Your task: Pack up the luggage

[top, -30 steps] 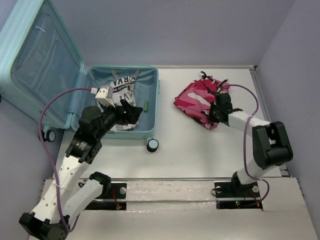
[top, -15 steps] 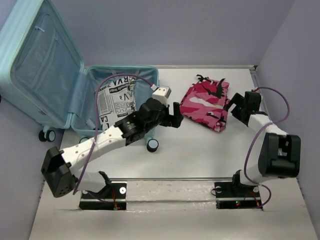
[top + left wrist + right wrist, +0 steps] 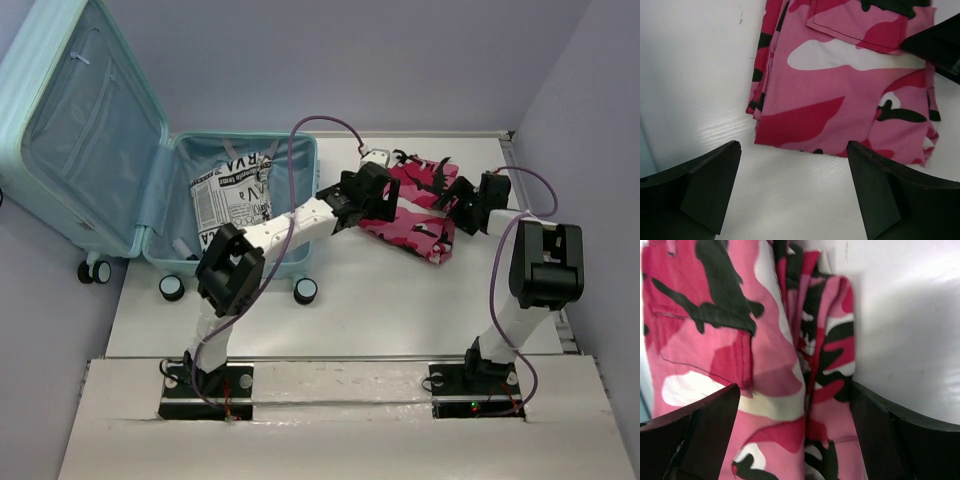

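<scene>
The luggage (image 3: 160, 200), a pale mint-blue suitcase, lies open at the left with its lid raised. A black-and-white printed garment (image 3: 232, 192) lies in its base. To the right, a pink camouflage cloth bundle (image 3: 415, 215) rests on the table. My left gripper (image 3: 383, 200) reaches across to the bundle's left edge. In the left wrist view it (image 3: 793, 147) stands open over bare table, with the cloth (image 3: 840, 95) just beyond its tips. My right gripper (image 3: 455, 208) is at the bundle's right edge, open (image 3: 795, 387), with folds of the cloth (image 3: 790, 365) between its fingers.
Black-and-white spinner wheels (image 3: 172, 288) (image 3: 305, 291) stick out at the suitcase's near side. The left arm's purple cable (image 3: 300, 140) loops over the suitcase base. The table's raised rim (image 3: 510, 150) and the wall run close behind the right gripper.
My left arm has swung from inside the suitcase over to the pink bundle. My right gripper let go of the bundle, opened, drew back right, then returned to its edge.
</scene>
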Available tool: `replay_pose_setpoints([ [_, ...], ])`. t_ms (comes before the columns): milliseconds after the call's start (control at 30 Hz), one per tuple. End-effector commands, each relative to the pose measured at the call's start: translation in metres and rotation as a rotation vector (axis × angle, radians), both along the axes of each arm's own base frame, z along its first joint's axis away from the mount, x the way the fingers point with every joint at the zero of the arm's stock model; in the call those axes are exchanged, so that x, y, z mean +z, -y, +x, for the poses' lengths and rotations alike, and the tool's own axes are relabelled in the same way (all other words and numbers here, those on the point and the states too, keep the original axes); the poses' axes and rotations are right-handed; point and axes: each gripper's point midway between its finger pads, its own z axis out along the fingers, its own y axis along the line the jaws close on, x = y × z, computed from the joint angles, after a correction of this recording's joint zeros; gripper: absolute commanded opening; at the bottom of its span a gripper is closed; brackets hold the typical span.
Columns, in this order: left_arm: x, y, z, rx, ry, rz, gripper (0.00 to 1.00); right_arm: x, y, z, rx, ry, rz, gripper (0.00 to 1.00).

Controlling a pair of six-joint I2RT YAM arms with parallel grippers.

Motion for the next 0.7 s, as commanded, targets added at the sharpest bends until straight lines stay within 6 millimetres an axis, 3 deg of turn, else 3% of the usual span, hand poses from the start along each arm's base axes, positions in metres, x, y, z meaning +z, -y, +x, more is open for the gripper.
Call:
replay_pose_setpoints([
  [0,-0.006,-0.003,0.033,0.008,-0.040,0.037,0.99,-0.010,-0.011,0.010,0.021,-0.009,0.070,0.94],
  [167,-0.035,0.001,0.049,-0.001,-0.106,0.086,0.99,-0.014,-0.011,0.018,0.011,-0.010,0.083,0.94],
  [367,-0.079,0.016,0.061,-0.050,-0.237,0.015,0.99,-0.018,-0.004,0.025,-0.011,-0.014,0.075,0.94],
  [467,-0.099,0.027,0.053,-0.102,-0.310,-0.031,0.99,-0.019,-0.004,0.026,-0.003,-0.015,0.075,0.89],
  [500,-0.108,0.029,0.046,-0.123,-0.343,-0.041,0.99,-0.018,-0.005,0.028,0.004,-0.011,0.076,0.82],
  [667,-0.119,0.045,0.029,-0.193,-0.411,-0.143,0.99,-0.014,-0.016,0.031,0.058,-0.002,0.124,0.64],
])
